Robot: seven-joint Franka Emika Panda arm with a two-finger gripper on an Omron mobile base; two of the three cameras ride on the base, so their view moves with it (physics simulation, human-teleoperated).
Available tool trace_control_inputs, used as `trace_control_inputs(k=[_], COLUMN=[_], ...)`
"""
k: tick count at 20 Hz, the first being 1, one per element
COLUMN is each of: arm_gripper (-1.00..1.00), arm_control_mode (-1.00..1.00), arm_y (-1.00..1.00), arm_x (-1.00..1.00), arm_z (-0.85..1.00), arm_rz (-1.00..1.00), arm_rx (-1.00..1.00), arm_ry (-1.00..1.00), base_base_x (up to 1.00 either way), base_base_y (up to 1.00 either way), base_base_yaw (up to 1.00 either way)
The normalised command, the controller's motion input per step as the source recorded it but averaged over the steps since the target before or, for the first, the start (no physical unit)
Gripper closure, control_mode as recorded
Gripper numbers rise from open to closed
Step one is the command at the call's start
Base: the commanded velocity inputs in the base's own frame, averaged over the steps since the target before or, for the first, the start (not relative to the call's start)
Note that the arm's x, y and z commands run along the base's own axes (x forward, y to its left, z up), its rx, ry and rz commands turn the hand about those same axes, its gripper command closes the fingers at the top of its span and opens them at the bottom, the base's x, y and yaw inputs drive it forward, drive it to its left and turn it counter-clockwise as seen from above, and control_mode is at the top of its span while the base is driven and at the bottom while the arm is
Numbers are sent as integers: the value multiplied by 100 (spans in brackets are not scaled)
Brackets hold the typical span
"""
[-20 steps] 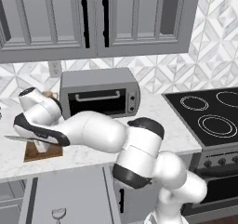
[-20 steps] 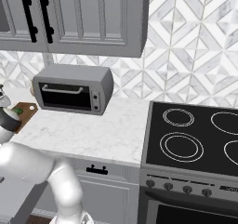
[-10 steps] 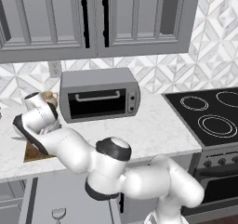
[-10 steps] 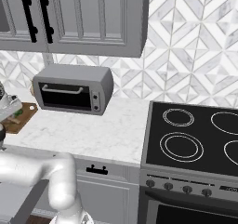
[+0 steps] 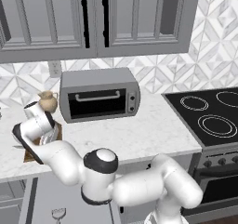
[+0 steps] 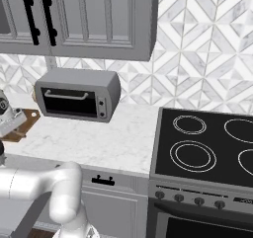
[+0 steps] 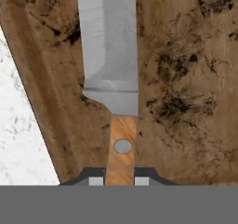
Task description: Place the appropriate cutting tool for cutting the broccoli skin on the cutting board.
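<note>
The robot's claw [image 7: 120, 181] is clamped on the orange-brown wooden handle of the knife [image 7: 111, 56], one dark fingertip [image 7: 95, 179] pressed to each side of the handle just below its round rivet. The silver blade runs away from the claw over the dark brown cutting board [image 7: 186, 79], and whether it lies flat on the wood or hangs just above it is hard to judge from the hand view. Beside the board's long edge in that view shows a strip of white marbled surface [image 7: 18, 139].

In the left base view the hand [image 5: 39, 121] is low over the cutting board [image 5: 29, 155], which lies on the surface [image 5: 139, 135] to the left of the grey toaster oven [image 5: 98, 94] and forward of it, near the surface's front edge. A small tan jug [image 5: 46, 101] stands just beside the toaster oven's left end, behind the hand. The black stovetop [image 5: 209, 111] sits well apart from the toaster oven on its right.

In the right base view the hand [image 6: 9, 117] is over the cutting board [image 6: 27, 121], to the left of the toaster oven [image 6: 79, 94], with the white arm [image 6: 39, 182] bent below the surface's front edge
</note>
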Motion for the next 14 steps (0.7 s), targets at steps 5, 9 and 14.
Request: trace_control_inputs(k=[5,9,14], arm_gripper=[-100,-100,-100], arm_control_mode=[-100,-100,-100], arm_y=[0,-4,-48], arm_x=[1,-6,-61], arm_z=[-18,6,24], arm_rz=[1,0,0], arm_rx=[2,5,9], arm_ry=[-7,-11,-15], base_base_x=[0,0,0], base_base_y=[0,0,0], base_base_yaw=[0,0,0])
